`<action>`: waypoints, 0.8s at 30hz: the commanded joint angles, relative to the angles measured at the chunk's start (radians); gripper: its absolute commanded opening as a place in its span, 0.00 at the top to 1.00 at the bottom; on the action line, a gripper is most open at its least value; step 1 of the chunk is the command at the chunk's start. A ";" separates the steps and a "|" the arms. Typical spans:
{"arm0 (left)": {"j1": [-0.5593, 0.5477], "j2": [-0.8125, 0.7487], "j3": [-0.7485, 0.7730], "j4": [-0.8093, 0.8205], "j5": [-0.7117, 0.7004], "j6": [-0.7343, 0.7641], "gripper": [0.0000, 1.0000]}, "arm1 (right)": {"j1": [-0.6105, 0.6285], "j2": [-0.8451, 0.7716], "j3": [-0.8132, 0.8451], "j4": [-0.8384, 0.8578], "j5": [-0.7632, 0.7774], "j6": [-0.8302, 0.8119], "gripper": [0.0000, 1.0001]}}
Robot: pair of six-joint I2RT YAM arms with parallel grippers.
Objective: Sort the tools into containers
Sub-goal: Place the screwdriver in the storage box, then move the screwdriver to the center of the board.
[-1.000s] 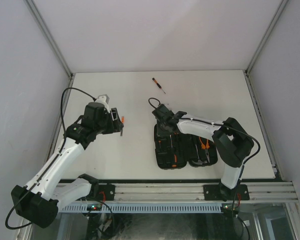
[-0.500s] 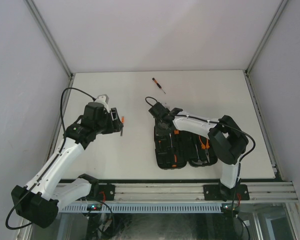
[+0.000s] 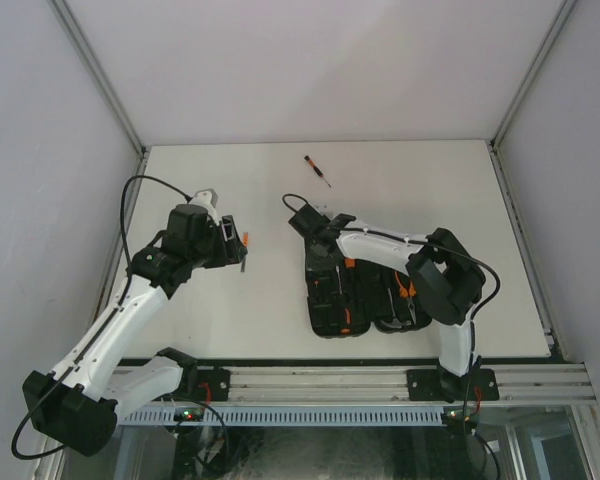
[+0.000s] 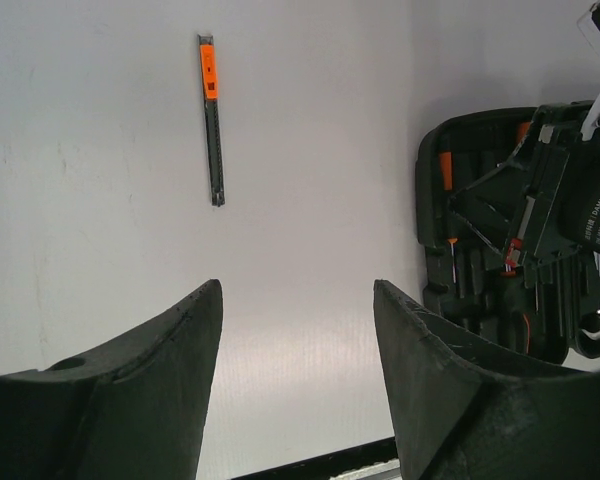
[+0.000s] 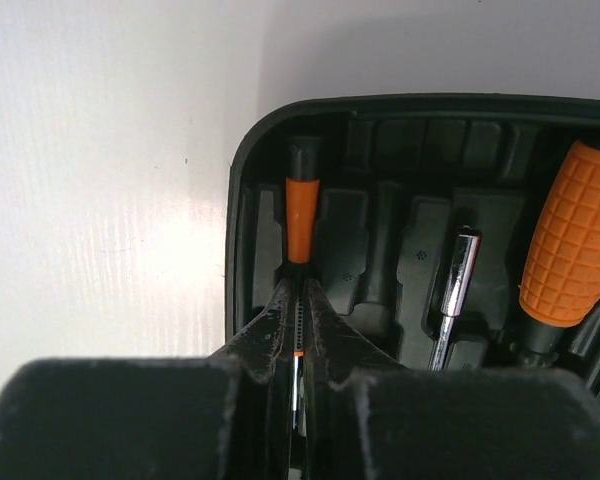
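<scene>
Top external view: left of the tool case (image 3: 320, 325), the left gripper (image 3: 232, 245) hangs spread above the desk (image 3: 230, 320), a slim orange-and-black tool (image 3: 245, 248) just beside it. At the case's far left corner, the right gripper (image 3: 318, 240) pinches a thin screwdriver (image 5: 302, 215) lying in a slot.

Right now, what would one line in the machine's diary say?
left gripper: open over table | right gripper: shut on thin screwdriver in tool case slot | loose screwdriver: on table | far screwdriver: on table
</scene>
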 commanded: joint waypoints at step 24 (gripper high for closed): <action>0.022 -0.062 -0.040 0.039 -0.016 0.010 0.33 | -0.125 -0.423 -0.080 0.223 -0.041 -0.309 0.50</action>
